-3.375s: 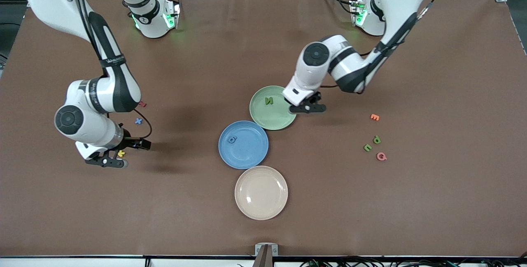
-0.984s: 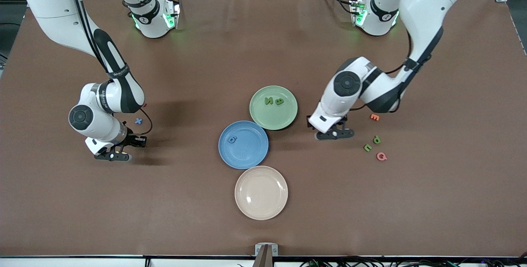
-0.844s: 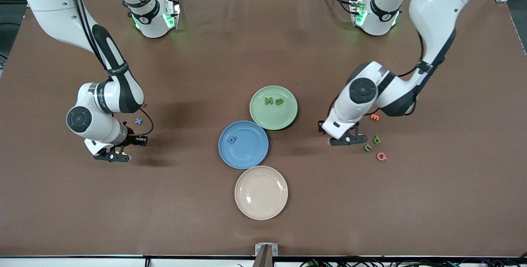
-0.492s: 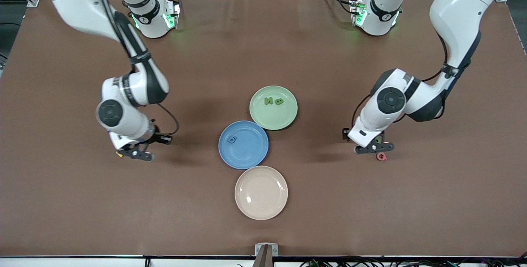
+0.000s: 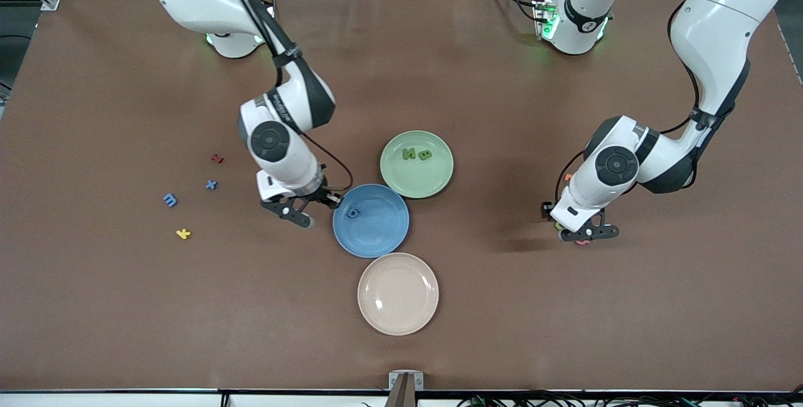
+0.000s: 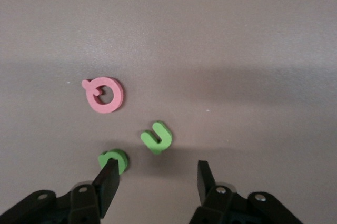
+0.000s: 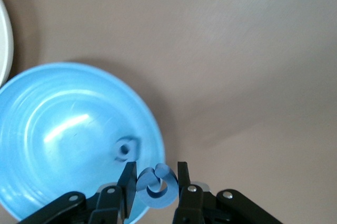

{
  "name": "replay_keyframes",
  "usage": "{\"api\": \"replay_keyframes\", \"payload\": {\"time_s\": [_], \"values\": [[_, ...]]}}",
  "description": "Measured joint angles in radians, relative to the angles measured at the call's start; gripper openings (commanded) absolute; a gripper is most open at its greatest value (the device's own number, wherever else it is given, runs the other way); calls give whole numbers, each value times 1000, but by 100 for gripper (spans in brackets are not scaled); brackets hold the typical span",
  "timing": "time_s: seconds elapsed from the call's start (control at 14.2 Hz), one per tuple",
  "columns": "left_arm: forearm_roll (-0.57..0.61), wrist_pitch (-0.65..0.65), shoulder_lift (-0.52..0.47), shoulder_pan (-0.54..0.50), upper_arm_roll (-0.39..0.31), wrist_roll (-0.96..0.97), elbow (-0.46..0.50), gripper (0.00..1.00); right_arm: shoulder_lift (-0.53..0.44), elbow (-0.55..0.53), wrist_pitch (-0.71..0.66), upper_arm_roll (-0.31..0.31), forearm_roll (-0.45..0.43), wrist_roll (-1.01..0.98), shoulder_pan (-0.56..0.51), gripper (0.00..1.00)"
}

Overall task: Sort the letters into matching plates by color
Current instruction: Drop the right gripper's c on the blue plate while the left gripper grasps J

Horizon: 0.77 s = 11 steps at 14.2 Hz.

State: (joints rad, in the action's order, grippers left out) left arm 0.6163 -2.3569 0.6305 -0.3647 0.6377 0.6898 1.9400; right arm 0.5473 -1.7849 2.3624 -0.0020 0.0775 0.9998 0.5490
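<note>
Tabletop [image 5: 125, 306] brown, three plates clustered mid-way; landmark taken as the blue plate [image 5: 376, 231]. Green plate [image 5: 433, 181] touches its rim on the side toward the arm bases and already holds two green letters [image 5: 417, 155]; beige plate [image 5: 398, 294] sits just nearer the front camera, bare. One blue letter [image 5: 353, 212] lies in the blue plate. Right gripper [image 5: 295, 209] hangs over the blue plate's rim at the right arm's end, fingers [image 7: 128, 182] clenched on a curled blue letter [image 7: 155, 184]. My judgement: carry it further in over the plate's floor before releasing, and low, since foam that light could bounce or roll off the rim. Left gripper [image 5: 583, 231] is well away from the blue plate toward the left arm's end, fingers [image 6: 108, 179] released and spread, over two loose green letters [image 6: 157, 138] and a pink one [image 6: 103, 95]. Best to centre on a single green piece; the pair lie close together. Blue, yellow and red letters [image 5: 170, 200] wait well off at the right arm's end.
</note>
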Motion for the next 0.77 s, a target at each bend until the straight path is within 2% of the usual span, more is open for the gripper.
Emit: {"api": "replay_keyframes", "payload": {"time_s": [0.35,0.42,0.56,0.77], "values": [[13,-40,46,-5,-1,0,-13,65,123,123,12,-1,0,162,80,4],[19,-49,49,-5,-4,0,-14,65,134,138,12,-1,0,176,86,16],[25,-62,54,-6,-10,0,-17,64,147,150,12,-1,0,196,95,100],[26,-66,54,-6,-17,0,-20,62,150,152,12,-2,0,205,100,100]]}}
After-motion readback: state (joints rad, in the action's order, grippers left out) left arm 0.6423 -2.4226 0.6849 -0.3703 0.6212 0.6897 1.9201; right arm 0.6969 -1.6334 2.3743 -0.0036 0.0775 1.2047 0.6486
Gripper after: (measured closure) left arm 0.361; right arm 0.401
